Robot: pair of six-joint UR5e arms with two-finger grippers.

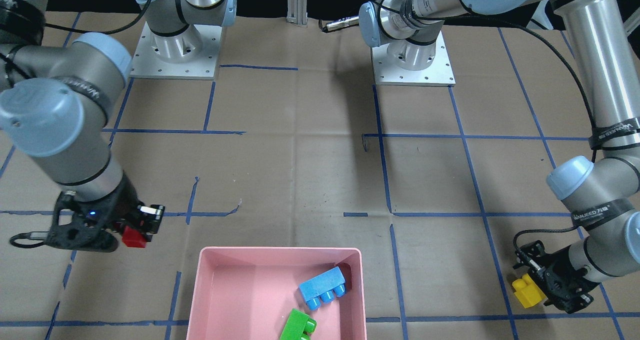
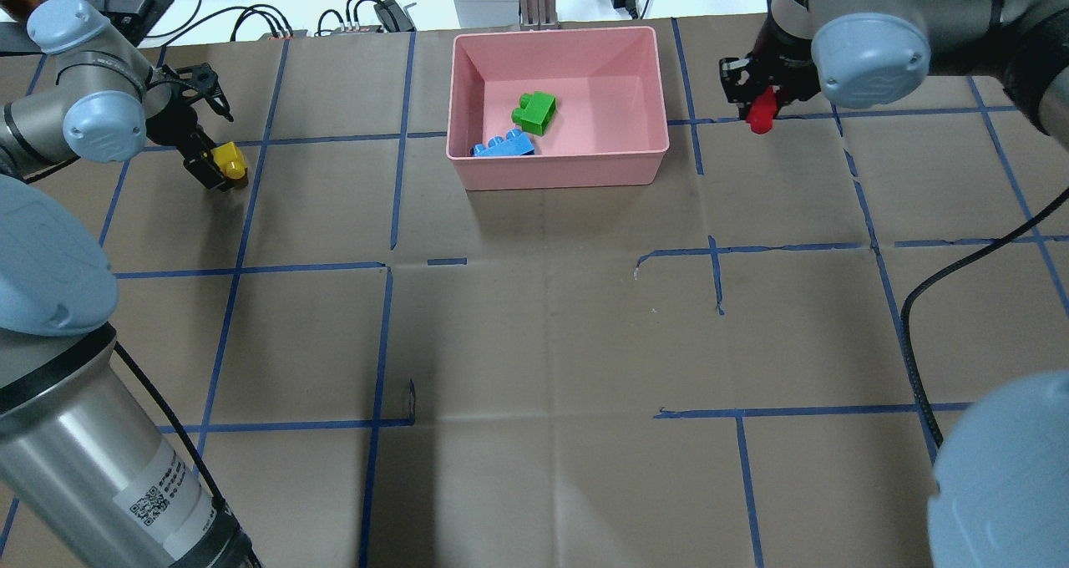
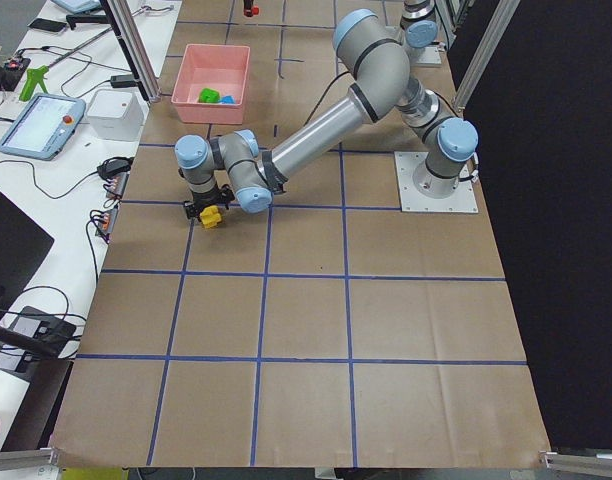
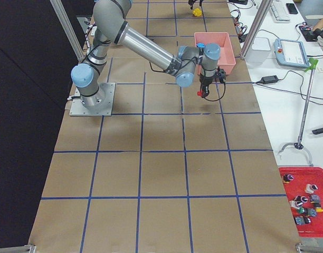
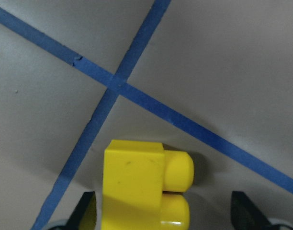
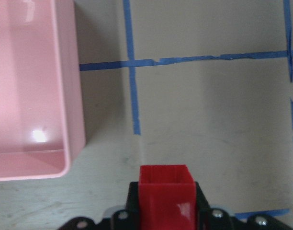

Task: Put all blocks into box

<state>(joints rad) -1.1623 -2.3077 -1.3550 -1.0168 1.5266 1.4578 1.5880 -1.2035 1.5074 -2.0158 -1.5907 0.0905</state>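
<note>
Right gripper (image 6: pixel 165 208) pinches glossy red brick (image 6: pixel 165 189) beside smooth pink tray (image 6: pixel 70 143); left gripper (image 5: pixel 166 213), seemingly spread, straddles studded yellow brick (image 5: pixel 134 182) far from tray.

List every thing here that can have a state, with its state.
pink box, upright, holding two blocks
green block, inside the box
light-blue block, inside the box
red block, gripped, outside the box
yellow block, on the table, not gripped
left gripper, open, astride the yellow block
right gripper, shut on the red block
</note>
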